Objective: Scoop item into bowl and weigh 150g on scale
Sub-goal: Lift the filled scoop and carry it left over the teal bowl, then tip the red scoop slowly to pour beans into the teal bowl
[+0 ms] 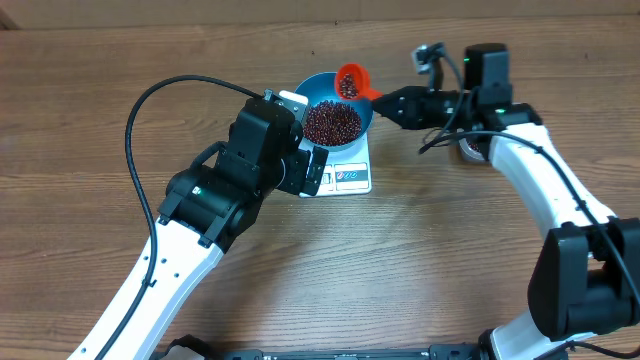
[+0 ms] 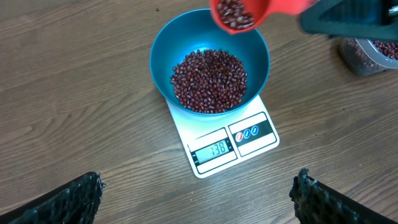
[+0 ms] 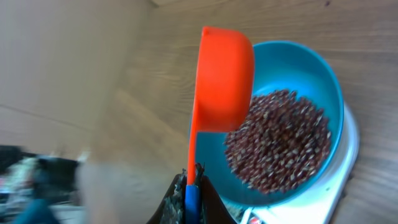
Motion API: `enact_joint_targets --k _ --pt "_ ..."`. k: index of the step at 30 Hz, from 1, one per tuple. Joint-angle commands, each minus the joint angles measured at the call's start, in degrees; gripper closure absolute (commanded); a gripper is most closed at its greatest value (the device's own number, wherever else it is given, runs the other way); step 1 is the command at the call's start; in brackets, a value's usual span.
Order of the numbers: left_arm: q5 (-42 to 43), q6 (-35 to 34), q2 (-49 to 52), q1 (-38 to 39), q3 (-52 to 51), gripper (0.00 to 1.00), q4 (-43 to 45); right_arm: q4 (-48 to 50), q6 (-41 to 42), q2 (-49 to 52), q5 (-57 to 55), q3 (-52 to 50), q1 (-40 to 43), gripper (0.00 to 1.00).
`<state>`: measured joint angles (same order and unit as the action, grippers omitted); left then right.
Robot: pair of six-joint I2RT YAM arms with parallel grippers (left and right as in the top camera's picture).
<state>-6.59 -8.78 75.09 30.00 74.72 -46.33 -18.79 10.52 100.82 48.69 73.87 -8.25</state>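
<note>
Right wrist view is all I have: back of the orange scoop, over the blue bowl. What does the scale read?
Observer: In the left wrist view, the display on the scale looks like 138.
Operator: Anything in the scoop?
Observer: Yes. The scoop has beans in it, open side up, above the far rim of the bowl.
Operator: Left arm in the way?
Observer: No. The left end effector is open and holds nothing. It hangs over the display side of the scale, apart from the bowl.
</note>
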Motion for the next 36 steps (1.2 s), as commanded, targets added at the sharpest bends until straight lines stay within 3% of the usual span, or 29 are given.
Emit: enact_joint_targets --k 1,10,17,36 --pt "0.5 1.0 -0.8 -0.1 1.2 0.01 0.0 1.7 -4.5 0.3 -13.6 0.3 -2.6 0.96" --pt "0.5 1.0 -0.8 -0.1 1.2 0.00 0.0 3.2 -5.5 0.3 -15.7 0.3 -5.3 0.96" --pt "0.5 1.0 -0.8 -0.1 1.2 0.01 0.0 3.5 -16.7 0.3 -22.4 0.3 -8.4 0.96" --pt "0.5 1.0 -0.8 -0.1 1.2 0.00 0.0 -0.5 -20.2 0.3 -28.7 0.3 -10.2 0.96"
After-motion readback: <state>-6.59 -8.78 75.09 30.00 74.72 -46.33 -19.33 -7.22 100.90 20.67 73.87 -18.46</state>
